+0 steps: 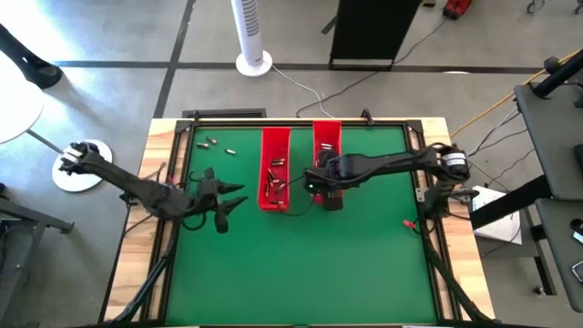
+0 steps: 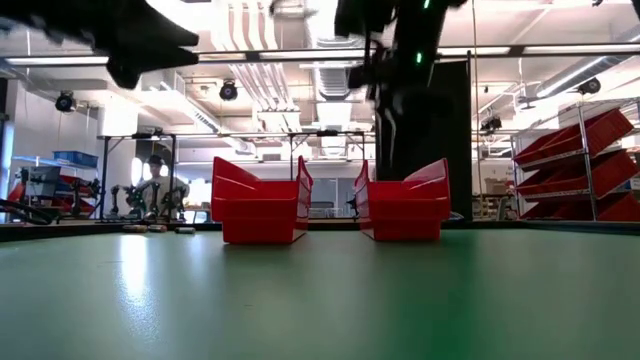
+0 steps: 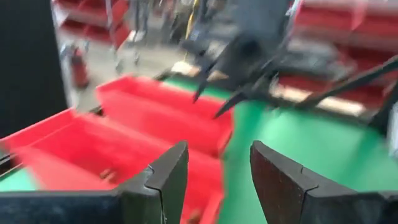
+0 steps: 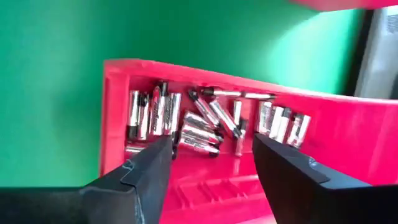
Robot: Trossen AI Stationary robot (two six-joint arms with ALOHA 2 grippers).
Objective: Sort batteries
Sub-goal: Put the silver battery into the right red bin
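Note:
Two long red trays stand side by side at the table's far middle: the left tray (image 1: 274,169) and the right tray (image 1: 327,137). Several silvery batteries (image 4: 205,118) lie heaped at one end of the right tray (image 4: 348,137). More batteries (image 1: 273,182) lie in the left tray. A few loose batteries (image 1: 219,146) rest on the green mat at the far left. My right gripper (image 4: 211,155) hangs open above the right tray's near end (image 1: 319,187), nothing between its fingers. My left gripper (image 1: 239,196) stands open just left of the left tray, its fingers (image 3: 168,174) empty.
A black frame (image 1: 164,155) borders the green mat. A small red object (image 1: 410,223) lies near the right edge. The near half of the mat (image 1: 301,264) is free room. In the low view both trays (image 2: 258,205) (image 2: 402,205) stand across the middle.

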